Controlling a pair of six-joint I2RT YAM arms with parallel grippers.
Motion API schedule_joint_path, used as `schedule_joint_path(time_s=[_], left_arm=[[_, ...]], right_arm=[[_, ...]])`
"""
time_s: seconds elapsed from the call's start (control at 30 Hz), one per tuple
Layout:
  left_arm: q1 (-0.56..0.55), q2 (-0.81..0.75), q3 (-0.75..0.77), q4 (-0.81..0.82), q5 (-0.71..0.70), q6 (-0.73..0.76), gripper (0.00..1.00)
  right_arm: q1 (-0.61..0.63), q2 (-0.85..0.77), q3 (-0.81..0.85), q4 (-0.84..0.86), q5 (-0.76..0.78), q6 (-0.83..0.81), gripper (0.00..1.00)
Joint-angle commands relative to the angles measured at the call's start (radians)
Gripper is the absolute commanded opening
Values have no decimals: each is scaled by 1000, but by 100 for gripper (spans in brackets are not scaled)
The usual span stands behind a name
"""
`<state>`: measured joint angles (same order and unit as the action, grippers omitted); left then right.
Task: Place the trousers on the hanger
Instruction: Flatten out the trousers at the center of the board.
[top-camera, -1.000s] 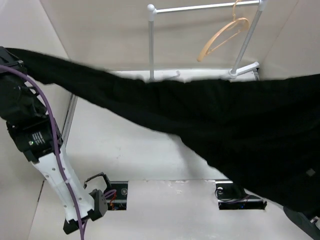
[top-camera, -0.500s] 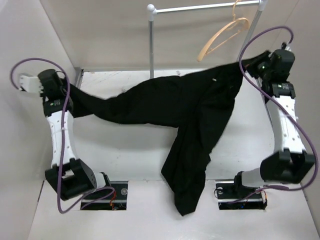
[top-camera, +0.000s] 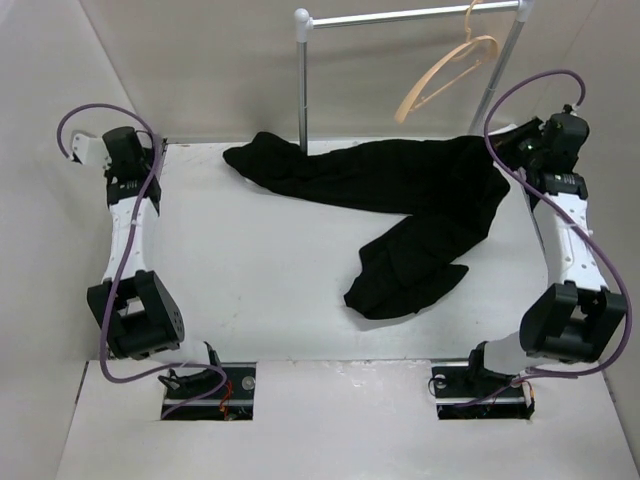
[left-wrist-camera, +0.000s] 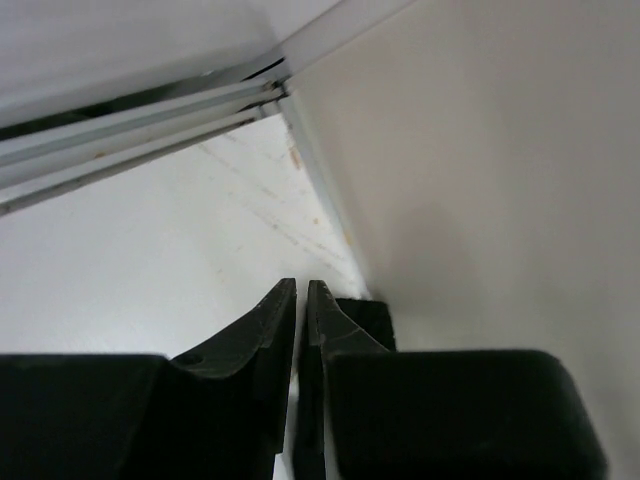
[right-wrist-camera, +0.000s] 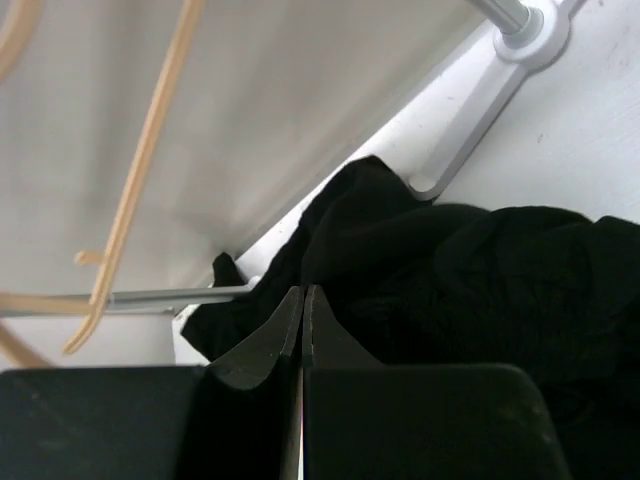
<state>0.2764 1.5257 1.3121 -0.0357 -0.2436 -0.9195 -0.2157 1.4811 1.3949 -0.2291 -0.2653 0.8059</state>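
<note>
Left gripper (left-wrist-camera: 302, 287) being held slightly open, empty. Right gripper (right-wrist-camera: 302, 290) being held closed at trousers (top-camera: 400, 180); any pinch being hidden. Hanger (top-camera: 478, 42) hook being cropped.

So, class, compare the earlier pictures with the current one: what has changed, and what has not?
The trousers, earlier stretched in the air between both grippers, came down and now lie crumpled on the table. The left gripper let go and is slightly open, empty. The right gripper is shut at their right end; whether it still pinches cloth is unclear. The hanger stayed on the rail.
</note>
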Motion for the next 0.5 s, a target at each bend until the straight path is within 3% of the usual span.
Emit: schedule_joint_path(time_s=[0.0, 0.1, 0.23, 0.3, 0.47], left_arm=[[2, -104, 27, 57, -3, 36, 10], [-25, -99, -48, 59, 0, 50, 14], [-128, 54, -73, 80, 61, 56, 36], [-171, 169, -25, 85, 99, 73, 50], [-234, 404, 136, 112, 179, 120, 62]], right_arm=[[-17, -139, -8, 59, -40, 0, 2], [-17, -171, -43, 54, -29, -13, 3], [-6, -159, -46, 37, -8, -13, 2], [18, -162, -45, 30, 3, -17, 2], [31, -189, -69, 11, 14, -20, 2]])
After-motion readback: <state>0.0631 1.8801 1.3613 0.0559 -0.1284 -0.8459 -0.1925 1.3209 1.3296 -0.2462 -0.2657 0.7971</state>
